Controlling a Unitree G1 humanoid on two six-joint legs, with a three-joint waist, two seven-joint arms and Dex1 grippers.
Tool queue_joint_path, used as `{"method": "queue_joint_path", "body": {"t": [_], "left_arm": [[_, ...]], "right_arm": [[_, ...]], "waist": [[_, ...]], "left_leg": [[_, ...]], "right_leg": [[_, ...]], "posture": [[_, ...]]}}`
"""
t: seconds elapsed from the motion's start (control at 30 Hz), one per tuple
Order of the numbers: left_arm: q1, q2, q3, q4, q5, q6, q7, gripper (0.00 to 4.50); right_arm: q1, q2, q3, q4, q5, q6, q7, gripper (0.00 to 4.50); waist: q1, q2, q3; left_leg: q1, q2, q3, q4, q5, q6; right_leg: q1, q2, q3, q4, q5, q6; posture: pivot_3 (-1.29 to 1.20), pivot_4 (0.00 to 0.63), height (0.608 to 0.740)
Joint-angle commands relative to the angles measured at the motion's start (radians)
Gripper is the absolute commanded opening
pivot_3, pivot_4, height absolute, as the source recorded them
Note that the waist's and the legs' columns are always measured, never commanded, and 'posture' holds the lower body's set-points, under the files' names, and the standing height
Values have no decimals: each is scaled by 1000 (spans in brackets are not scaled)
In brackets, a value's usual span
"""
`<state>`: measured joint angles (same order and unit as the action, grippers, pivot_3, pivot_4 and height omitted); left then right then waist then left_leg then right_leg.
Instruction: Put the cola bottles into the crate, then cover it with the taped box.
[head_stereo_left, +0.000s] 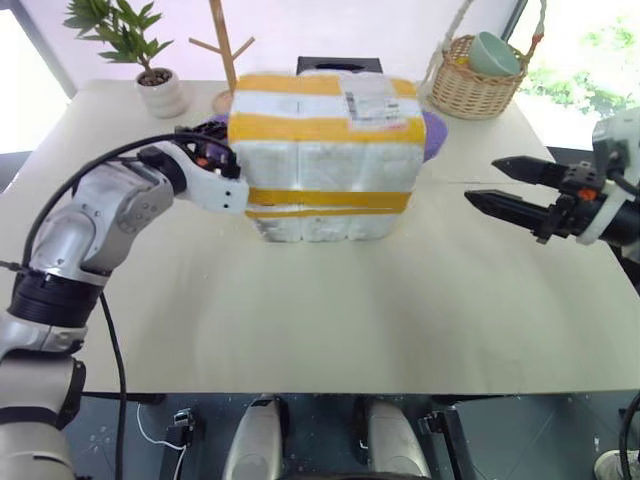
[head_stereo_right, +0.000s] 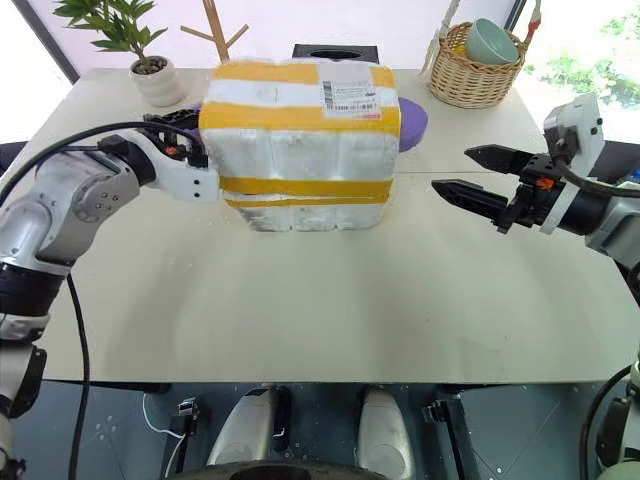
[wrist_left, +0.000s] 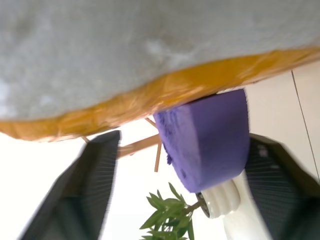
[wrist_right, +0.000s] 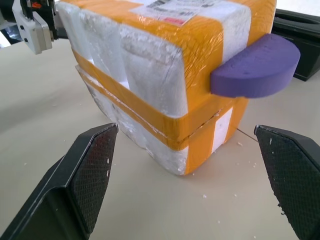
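While the taped box covers the crate, bottles stay hidden.

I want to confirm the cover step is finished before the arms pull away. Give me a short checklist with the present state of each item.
1. Taped box sits on the crate, edges roughly lined up: ok.
2. Cola bottles inside the crate: cannot tell, covered.
3. Left gripper open, purple foam piece between its fingers: not clear yet.
4. Right gripper open, apart from the box: ok.
5. Purple foam piece against the box's far side, could snag: cannot tell.
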<state>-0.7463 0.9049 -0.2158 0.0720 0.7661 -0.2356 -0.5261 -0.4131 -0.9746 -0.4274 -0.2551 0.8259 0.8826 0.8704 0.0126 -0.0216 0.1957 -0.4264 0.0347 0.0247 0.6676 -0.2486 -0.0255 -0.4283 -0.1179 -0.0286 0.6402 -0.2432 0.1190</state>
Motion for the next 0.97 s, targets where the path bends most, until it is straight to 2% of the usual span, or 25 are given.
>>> {"method": "queue_joint_path", "body": {"t": [0.03, 0.07, 0.13, 0.2, 0.3, 0.37, 0.47, 0.53, 0.57, 0.67, 0.77, 0.97], "left_arm": [[18, 51, 79, -44, -46, -38, 33, 4422], [25, 61, 86, -48, -53, -51, 41, 4422], [74, 69, 134, -73, -153, -73, 17, 4422], [155, 83, 211, -115, -319, -69, -58, 4422], [297, 84, 359, -215, -698, 159, -306, 4422], [390, 119, 444, -275, -923, 255, -470, 4422], [506, 215, 541, -279, -1083, 435, -652, 4422], [528, 256, 583, -268, -1177, 549, -713, 4422], [489, 281, 609, -247, -1304, 721, -731, 4422], [412, 353, 656, -186, -1558, 1048, -828, 4422], [440, 403, 638, -176, -1566, 1072, -917, 4422], [391, 410, 595, -161, -1564, 1070, -920, 4422]], "right_arm": [[-22, -29, -24, -17, -1, -28, 7, 4500], [-22, -30, -22, -15, -2, -31, 8, 4500], [-17, -33, -21, -10, -8, -39, 11, 4500], [-12, -36, -21, -4, -17, -48, 17, 4500], [-2, -41, -19, 3, -30, -60, 32, 4500], [2, -42, -14, 12, -40, -74, 42, 4500], [-18, -41, 6, 42, -53, -90, 50, 4500], [-30, -40, 17, 55, -59, -96, 56, 4500], [-39, -41, 27, 65, -63, -101, 65, 4500], [-66, -46, 54, 91, -63, -104, 96, 4500], [-86, -53, 76, 104, -52, -96, 140, 4500], [-86, -66, 115, 95, -64, -97, 206, 4500]], "waist": [[-1, 0, 0], [-1, 0, 0], [-2, 0, 0], [-2, 0, 0], [-5, 0, 0], [-8, 0, 0], [-9, 0, 0], [-4, 1, 0], [-1, 1, 0], [-2, 1, 0], [-10, 3, 0], [-14, 4, 0]], "left_leg": [[0, 0, 0, 0, 0, 0], [0, 0, 0, 0, 0, 0], [0, 0, 0, 0, 0, 0], [0, 0, 0, 0, 0, 0], [0, 1, 0, -1, 0, 0], [0, 1, 0, -1, 0, 0], [1, 1, 0, 0, 0, 0], [1, 1, 0, -1, 0, 0], [1, 1, 0, -1, 0, 0], [1, 1, -1, 0, 0, 0], [1, 1, -1, -1, 0, 0], [2, 1, -1, -2, 0, 0]], "right_leg": [[0, 0, 0, 0, 0, 0], [0, 0, 0, 0, 0, 0], [0, 0, 0, 0, 0, 0], [0, 0, 0, 0, 0, 0], [0, 0, 0, 0, 0, 0], [0, 0, 0, -1, 0, 0], [0, 0, 0, -1, 0, 0], [1, 0, 0, -1, 0, 0], [1, 0, 0, -1, 0, 0], [2, 0, 0, -2, 0, 0], [2, 0, 0, -2, 0, 0], [2, 1, 0, -3, 0, 0]], "posture": [[0, 150, 736], [0, 150, 736], [0, 150, 736], [0, 150, 736], [0, 150, 736], [0, 150, 736], [0, 150, 736], [0, 150, 736], [0, 150, 736], [0, 150, 736], [0, 150, 736], [0, 150, 736]]}}
